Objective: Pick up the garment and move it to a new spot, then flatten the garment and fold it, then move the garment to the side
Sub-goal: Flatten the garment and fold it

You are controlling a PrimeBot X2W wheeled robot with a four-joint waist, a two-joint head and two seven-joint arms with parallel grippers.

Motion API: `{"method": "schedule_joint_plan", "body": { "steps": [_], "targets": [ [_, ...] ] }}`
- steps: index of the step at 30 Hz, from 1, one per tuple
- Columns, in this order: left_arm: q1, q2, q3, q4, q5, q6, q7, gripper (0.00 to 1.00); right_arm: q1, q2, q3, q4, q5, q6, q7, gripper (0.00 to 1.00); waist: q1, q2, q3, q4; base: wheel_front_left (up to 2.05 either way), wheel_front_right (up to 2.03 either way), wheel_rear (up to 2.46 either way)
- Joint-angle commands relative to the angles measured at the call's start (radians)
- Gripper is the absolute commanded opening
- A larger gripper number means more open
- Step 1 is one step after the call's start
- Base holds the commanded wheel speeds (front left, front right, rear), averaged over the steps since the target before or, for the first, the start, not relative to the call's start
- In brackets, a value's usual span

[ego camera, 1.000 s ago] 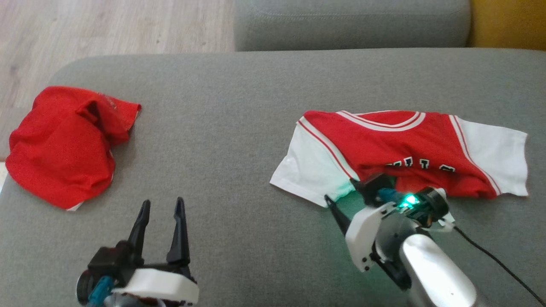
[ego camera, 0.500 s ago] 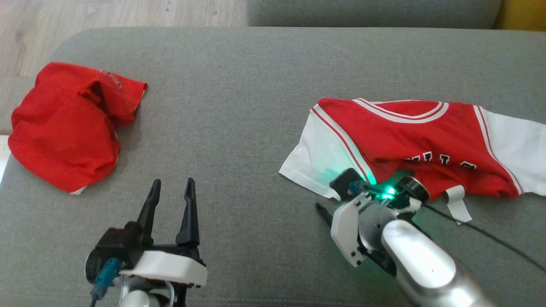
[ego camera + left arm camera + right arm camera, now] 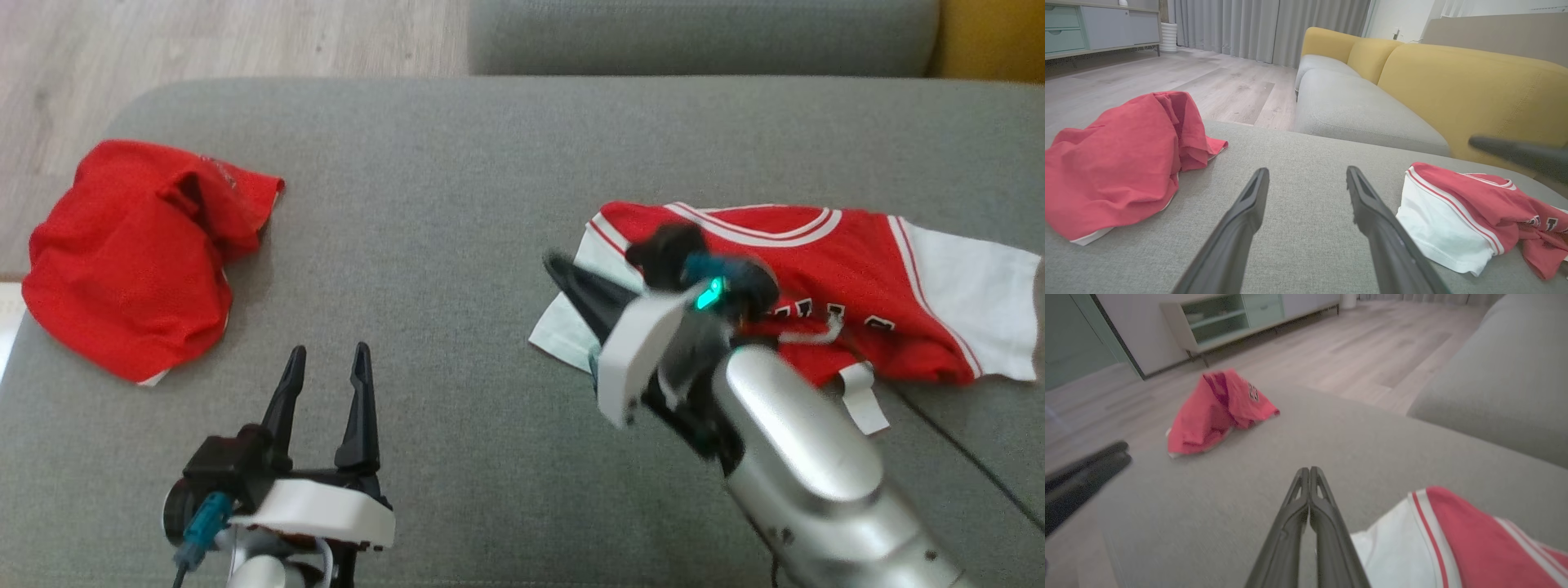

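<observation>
Now, left fingers (image 3: pixel 287 392) spread and empty over grey cushion (image 3: pixel 457 204); right fingers (image 3: pixel 1296 510) clenched, beside red-and-white jersey (image 3: pixel 824 261)

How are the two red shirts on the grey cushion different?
The plain red shirt is bunched into a rumpled heap; the striped jersey lies spread out flatter. The plain red shirt is nearly all red; the striped jersey has white sleeves and stripes. Both are red and rest on the grey cushion.

A wide passage of bare grey cushion (image 3: pixel 441 245) is left between the crumpled red shirt (image 3: pixel 131 261) and the jersey (image 3: pixel 849 261).
</observation>
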Motion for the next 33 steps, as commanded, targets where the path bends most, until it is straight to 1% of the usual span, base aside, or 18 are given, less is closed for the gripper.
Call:
{"method": "schedule_joint_plan", "body": {
  "steps": [1, 2, 3, 6, 10, 14, 15, 16, 17, 21, 26, 33],
  "targets": [
    [-0.024, -0.004, 0.033, -0.030, -0.003, 0.006, -0.012, 1.00, -0.054, 0.021, -0.002, -0.066, 0.025, 0.008, -0.004, 0.00, 0.0000, 0.0000, -0.014, -0.003, 0.00, 0.00, 0.00],
    [-0.021, -0.004, 0.031, -0.029, -0.004, 0.007, -0.012, 1.00, -0.064, 0.022, -0.006, -0.106, 0.053, 0.008, 0.002, 0.00, 0.0000, 0.0000, -0.021, -0.004, 0.00, 0.00, 0.00],
    [-0.017, -0.004, 0.027, -0.028, -0.006, 0.007, -0.012, 1.00, -0.088, 0.024, -0.021, -0.176, 0.086, 0.008, 0.015, 0.00, 0.0000, 0.0000, -0.033, -0.005, 0.00, 0.00, 0.00],
    [-0.014, -0.004, 0.021, -0.027, -0.008, 0.008, -0.012, 1.00, -0.123, 0.025, -0.051, -0.236, 0.087, 0.008, 0.049, 0.00, 0.0000, 0.0000, -0.044, -0.003, 0.00, 0.00, 0.00],
    [-0.009, -0.004, 0.012, -0.027, -0.013, 0.009, -0.012, 1.00, -0.122, 0.025, -0.099, -0.241, 0.037, 0.008, 0.077, 0.00, 0.0000, 0.0000, -0.054, 0.006, 0.00, 0.00, 0.00],
    [0.003, -0.004, 0.016, -0.035, -0.016, 0.015, -0.012, 1.00, -0.077, 0.025, -0.147, -0.236, -0.002, 0.008, 0.064, 0.00, 0.0000, 0.0000, -0.050, 0.006, 0.00, 0.00, 0.00],
    [0.004, -0.004, 0.017, -0.036, -0.016, 0.015, -0.012, 1.00, -0.065, 0.025, -0.152, -0.233, -0.014, 0.008, 0.062, 0.04, 0.0000, 0.0000, -0.045, 0.004, 0.00, 0.00, 0.00],
    [0.004, -0.004, 0.016, -0.037, -0.015, 0.014, -0.012, 1.00, -0.052, 0.025, -0.153, -0.228, -0.024, 0.008, 0.061, 0.49, 0.0000, 0.0000, -0.039, 0.003, 0.00, 0.00, 0.00],
    [0.001, -0.004, 0.016, -0.039, -0.014, 0.013, -0.012, 1.00, -0.040, 0.022, -0.152, -0.221, -0.033, 0.008, 0.061, 1.00, 0.0000, 0.0000, -0.032, 0.002, 0.00, 0.00, 0.00],
    [-0.012, -0.004, 0.015, -0.043, -0.011, 0.012, -0.012, 1.00, 0.005, -0.013, -0.117, -0.169, -0.072, 0.008, 0.068, 1.00, 0.0000, 0.0000, -0.009, 0.001, 0.00, 0.00, 0.00],
    [-0.032, -0.004, 0.008, -0.037, -0.009, 0.007, -0.012, 1.00, 0.044, -0.055, -0.028, -0.091, -0.088, 0.008, 0.092, 1.00, 0.0000, 0.0000, 0.020, 0.005, 0.00, 0.00, 0.00],
    [-0.058, -0.004, -0.007, -0.028, -0.017, 0.006, -0.012, 1.00, 0.029, -0.115, 0.058, 0.001, -0.112, 0.008, 0.131, 1.00, 0.0000, 0.0000, 0.051, 0.024, 0.00, 0.00, 0.00]
  ]
}}
